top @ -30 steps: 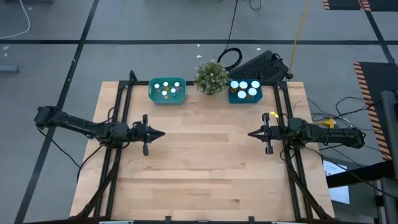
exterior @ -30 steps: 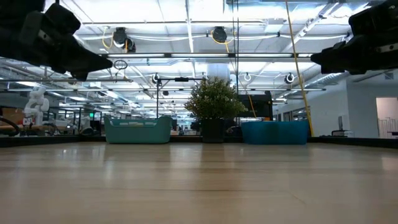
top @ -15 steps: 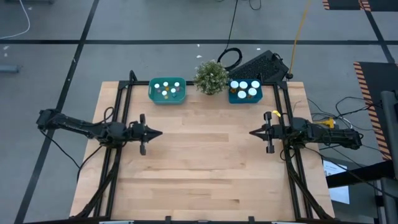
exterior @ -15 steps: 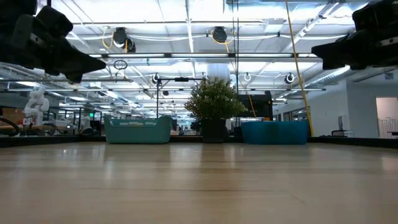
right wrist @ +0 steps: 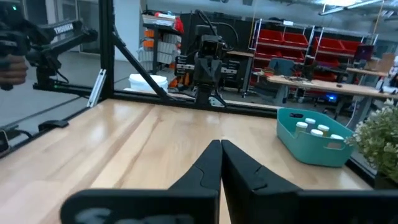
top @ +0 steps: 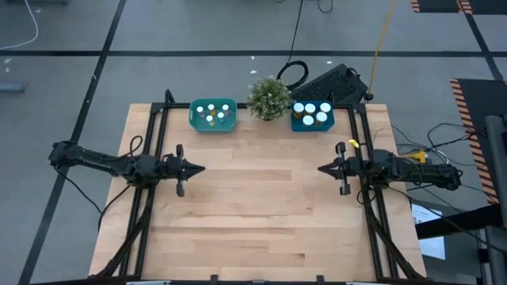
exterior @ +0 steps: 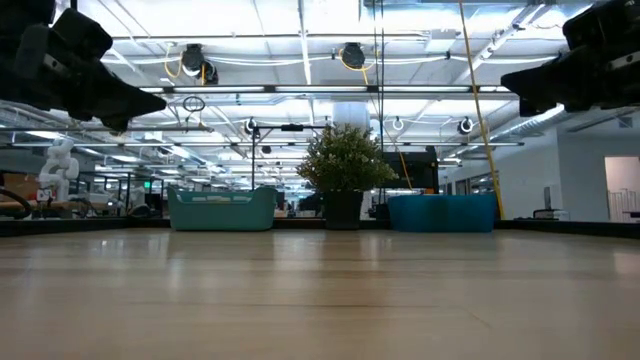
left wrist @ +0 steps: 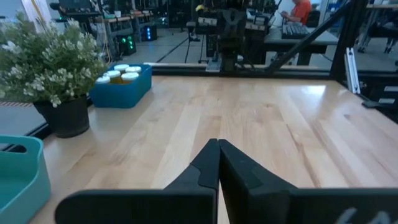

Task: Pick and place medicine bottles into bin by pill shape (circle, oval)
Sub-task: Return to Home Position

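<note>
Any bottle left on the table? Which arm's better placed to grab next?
Neither. All visible medicine bottles sit in the teal bin and blue bin. Left gripper and right gripper hover shut, empty, at opposite sides.

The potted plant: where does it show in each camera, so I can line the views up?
High view: potted plant at the table's far edge, between the teal bin and the blue bin.
Low view: centre, between the same bins.
Left wrist view: at the left.
Right wrist view: at the right edge.
Shared landmark: the teal bin.
</note>
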`<state>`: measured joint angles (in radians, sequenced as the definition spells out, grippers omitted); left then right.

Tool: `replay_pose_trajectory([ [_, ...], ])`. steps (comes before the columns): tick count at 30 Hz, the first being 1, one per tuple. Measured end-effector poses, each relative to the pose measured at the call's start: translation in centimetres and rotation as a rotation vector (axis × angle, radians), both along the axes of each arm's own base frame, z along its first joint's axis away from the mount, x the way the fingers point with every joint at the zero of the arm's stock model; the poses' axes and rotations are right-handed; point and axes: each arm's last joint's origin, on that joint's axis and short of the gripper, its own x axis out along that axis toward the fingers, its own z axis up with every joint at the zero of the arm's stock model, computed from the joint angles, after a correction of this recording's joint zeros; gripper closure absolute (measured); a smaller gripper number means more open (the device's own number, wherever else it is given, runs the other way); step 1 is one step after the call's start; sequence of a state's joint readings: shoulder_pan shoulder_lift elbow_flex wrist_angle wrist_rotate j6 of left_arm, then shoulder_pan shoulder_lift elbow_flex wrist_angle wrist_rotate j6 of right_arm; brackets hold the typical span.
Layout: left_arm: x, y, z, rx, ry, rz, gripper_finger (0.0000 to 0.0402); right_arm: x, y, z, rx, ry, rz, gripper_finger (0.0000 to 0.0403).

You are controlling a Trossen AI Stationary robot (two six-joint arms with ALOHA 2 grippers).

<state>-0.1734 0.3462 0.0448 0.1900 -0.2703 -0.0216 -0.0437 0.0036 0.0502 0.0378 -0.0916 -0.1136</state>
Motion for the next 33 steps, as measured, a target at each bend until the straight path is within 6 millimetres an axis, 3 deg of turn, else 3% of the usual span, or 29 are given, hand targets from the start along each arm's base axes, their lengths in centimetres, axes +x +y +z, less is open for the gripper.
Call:
replay_pose_trajectory([
  [18, -2.4, 0.3, 1.0, 0.032, -0.128, -0.063, 0.0396, 0.0, 0.0, 0.1, 0.048, -0.004, -0.008, 0.0403],
  [33, -2.2, 0.3, 0.4, 0.108, -0.154, -0.093, 0.0398, 0.0, 0.0, 0.1, 0.047, -0.003, -0.011, 0.0403],
])
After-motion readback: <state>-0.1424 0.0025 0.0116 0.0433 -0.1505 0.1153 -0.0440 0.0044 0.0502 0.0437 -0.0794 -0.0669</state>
